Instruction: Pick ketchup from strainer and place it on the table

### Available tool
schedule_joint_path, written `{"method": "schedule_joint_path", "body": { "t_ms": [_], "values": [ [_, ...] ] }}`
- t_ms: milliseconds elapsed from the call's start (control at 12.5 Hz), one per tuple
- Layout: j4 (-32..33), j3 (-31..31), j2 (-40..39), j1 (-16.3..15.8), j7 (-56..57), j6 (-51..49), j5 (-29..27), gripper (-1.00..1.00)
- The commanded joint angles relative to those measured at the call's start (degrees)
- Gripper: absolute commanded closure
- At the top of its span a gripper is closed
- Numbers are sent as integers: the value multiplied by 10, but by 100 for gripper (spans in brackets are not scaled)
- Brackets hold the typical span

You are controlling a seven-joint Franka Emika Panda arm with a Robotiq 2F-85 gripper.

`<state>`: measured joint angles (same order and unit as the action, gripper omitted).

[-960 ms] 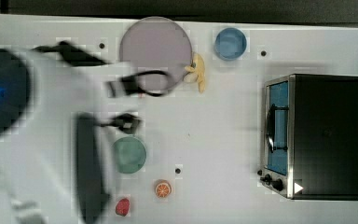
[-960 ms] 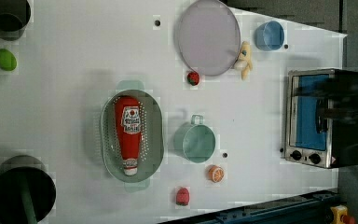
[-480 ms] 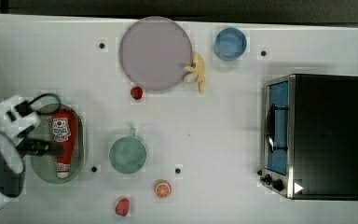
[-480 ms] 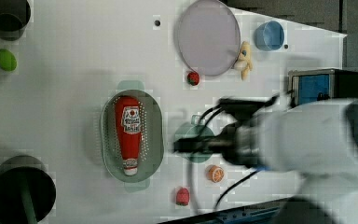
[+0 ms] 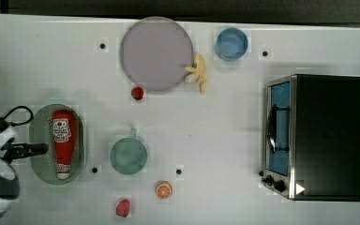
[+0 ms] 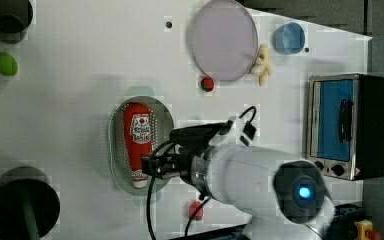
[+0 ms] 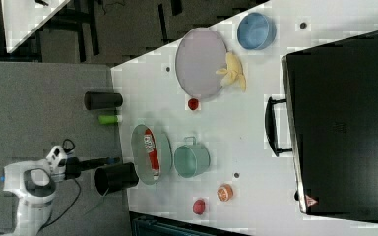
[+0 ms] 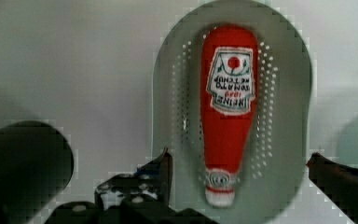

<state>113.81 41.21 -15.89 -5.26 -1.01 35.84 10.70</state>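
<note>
The gripper (image 8: 237, 168), fingers spread wide, hangs above the ketchup (image 8: 228, 107) lying in the strainer (image 8: 298, 116); descending off-centre, a finger could strike the rim and tip or drag the basket.

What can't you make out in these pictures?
- Ketchup cap end: the gripper overlaps it in the left view.
- Green cup: the arm covers it in the left view.
- Oven inside: too dark behind its door in the top view.
</note>
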Motion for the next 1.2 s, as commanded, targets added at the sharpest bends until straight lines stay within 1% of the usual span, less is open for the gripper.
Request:
{"method": "schedule_joint_path", "body": {
  "t_ms": [80,560,720,880,960,1200],
  "values": [
    [38,-16,-58,13,-74,77,43,-100],
    [34,-30,-180,9,-128,165,160,-100],
    [30,-33,-211,6,-160,190,180,-100],
    [20,-41,-233,0,-169,194,202,-100],
    [14,-45,-239,-3,-169,194,210,-91],
    [11,-48,-238,-5,-169,194,212,-21]
  ]
}}
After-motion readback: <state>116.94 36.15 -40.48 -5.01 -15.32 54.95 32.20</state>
